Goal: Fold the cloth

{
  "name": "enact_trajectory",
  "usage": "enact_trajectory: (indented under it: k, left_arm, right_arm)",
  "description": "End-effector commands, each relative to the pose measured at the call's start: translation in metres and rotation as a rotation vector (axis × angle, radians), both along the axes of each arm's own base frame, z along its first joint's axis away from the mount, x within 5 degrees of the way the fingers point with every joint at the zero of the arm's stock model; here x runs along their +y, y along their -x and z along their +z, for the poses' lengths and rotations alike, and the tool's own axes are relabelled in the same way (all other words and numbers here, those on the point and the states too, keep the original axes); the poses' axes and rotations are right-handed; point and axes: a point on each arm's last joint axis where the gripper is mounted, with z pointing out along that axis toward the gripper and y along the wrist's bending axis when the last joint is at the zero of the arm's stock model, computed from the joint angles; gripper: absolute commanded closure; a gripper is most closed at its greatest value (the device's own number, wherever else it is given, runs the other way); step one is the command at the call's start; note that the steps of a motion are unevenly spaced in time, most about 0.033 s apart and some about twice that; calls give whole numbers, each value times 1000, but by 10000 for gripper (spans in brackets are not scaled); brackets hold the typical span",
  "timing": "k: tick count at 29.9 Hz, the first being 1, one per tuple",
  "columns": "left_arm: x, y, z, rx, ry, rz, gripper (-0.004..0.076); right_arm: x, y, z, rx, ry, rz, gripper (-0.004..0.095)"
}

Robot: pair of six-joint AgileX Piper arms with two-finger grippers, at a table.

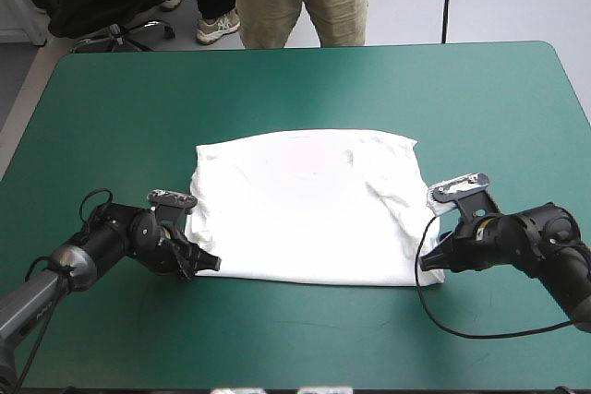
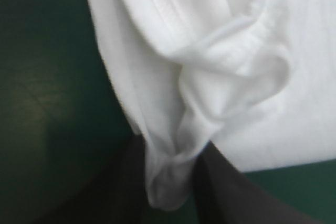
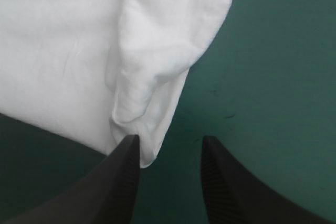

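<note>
T-shirt [image 1: 305, 209], white short-sleeved cloth, lies flat mid teal-green worktop [image 1: 305, 80], long axis left-right; left gripper [image 2: 173, 148], black fingers closing on near-left corner; right gripper [image 3: 170, 140], fingers apart, near-right corner lying below them.

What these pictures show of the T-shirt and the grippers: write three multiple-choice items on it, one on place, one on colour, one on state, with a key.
1. The T-shirt lies:
A) at the far edge
B) on the middle of the table
C) over the near edge

2. The T-shirt is:
A) white
B) brown
C) black

3. The right gripper is:
A) shut on the T-shirt
B) raised high above the table
C) open

Key: 1 B, bare table shows all round it. 2 A, it is white in every view. 3 C, bare table shows between its fingers, with the shirt's corner below them.
</note>
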Motion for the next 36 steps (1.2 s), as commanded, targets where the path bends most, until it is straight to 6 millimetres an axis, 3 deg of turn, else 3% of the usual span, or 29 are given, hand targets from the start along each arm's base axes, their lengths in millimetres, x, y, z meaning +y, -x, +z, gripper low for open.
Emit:
enact_trajectory:
  k: [1,13,23,26,31,36]
  left_arm:
    - [-2,0,3,2,7,-11,722]
    - [-2,0,3,-4,9,-14,741]
    - [-2,0,3,-7,6,-18,741]
    - [-2,0,3,-7,6,-18,741]
    - [-2,-1,3,-16,8,-17,741]
    - [-2,-4,4,-44,15,-14,741]
  right_arm:
    - [2,1,6,-45,-52,-8,535]
    - [3,-1,-2,5,-43,-10,439]
    - [6,-9,-51,140,-23,-27,445]
    - [7,-12,-56,151,-14,-18,550]
    - [7,-12,-57,157,6,21,911]
    - [7,-10,-58,174,18,40,925]
